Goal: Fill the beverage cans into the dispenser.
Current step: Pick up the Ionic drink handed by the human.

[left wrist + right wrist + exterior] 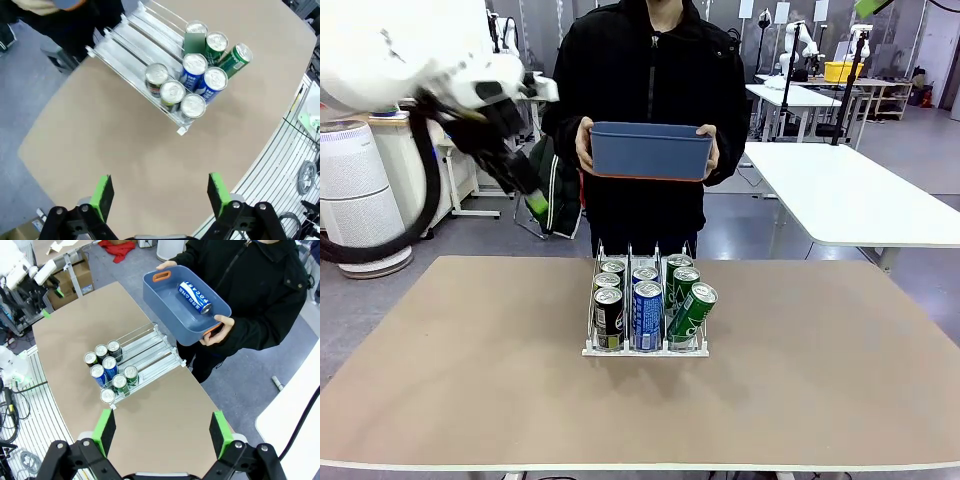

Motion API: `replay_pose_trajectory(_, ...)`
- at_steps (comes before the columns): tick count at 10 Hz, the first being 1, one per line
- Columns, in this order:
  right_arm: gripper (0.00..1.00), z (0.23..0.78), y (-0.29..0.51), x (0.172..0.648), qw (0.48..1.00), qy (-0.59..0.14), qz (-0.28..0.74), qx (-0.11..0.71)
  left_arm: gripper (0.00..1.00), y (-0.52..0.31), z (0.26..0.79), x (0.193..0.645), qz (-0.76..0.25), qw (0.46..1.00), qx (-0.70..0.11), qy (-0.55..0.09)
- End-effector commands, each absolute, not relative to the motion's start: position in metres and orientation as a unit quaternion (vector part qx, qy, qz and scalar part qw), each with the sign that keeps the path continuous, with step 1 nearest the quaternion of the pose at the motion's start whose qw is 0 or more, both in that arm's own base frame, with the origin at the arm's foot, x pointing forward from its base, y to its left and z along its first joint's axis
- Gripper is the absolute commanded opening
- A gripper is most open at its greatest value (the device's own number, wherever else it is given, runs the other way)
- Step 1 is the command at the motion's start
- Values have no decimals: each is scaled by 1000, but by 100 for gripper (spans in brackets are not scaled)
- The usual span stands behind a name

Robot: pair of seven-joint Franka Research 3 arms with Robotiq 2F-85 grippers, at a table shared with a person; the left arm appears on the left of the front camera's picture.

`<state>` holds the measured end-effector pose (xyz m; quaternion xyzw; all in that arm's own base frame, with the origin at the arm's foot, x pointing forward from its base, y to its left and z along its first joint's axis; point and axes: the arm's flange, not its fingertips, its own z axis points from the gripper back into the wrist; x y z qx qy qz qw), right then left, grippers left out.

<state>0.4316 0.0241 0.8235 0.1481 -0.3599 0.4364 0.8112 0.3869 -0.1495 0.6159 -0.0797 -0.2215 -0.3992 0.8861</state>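
Observation:
The dispenser (pixel 645 351) stands mid-table, with several beverage cans (pixel 647 312) upright in its three lanes: dark, blue and green. One green can (pixel 692 312) leans tilted at the front of the right lane. In the left wrist view the dispenser (pixel 134 39) and its cans (pixel 194 66) lie far below my open left gripper (pixel 161 195). From the front, the left gripper (pixel 535 205) hangs high at the left. My right gripper (pixel 162 432) is open and empty, high above the dispenser (pixel 150 347) and cans (pixel 110 369). A blue can (pixel 195 296) lies in a blue bin (pixel 165 300).
A person at the far side holds the blue bin (pixel 650 150) in both hands, above and behind the dispenser. The brown table (pixel 470 380) has free room on both sides of the rack. White tables (pixel 850 195) stand behind on the right.

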Motion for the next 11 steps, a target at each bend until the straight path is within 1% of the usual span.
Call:
replay_pose_trajectory(1,100,822,25,429,813,-357,435,148,100,-130,650,394,-417,874,-84,-236)
replay_pose_trajectory(3,100,822,25,429,813,-357,435,148,100,-119,700,385,-415,864,-79,-273)
replay_pose_trajectory(5,100,822,25,429,813,-357,435,148,100,-102,749,377,-422,853,-77,-297)
replay_pose_trajectory(7,100,822,25,429,813,-357,435,148,100,-92,783,372,-409,854,-56,-318)
replay_pose_trajectory(9,100,822,25,429,813,-357,435,148,100,-84,808,368,-402,845,-69,-345)
replay_pose_trajectory(11,100,822,25,429,813,-357,435,148,100,-77,821,367,-402,840,-82,-355)
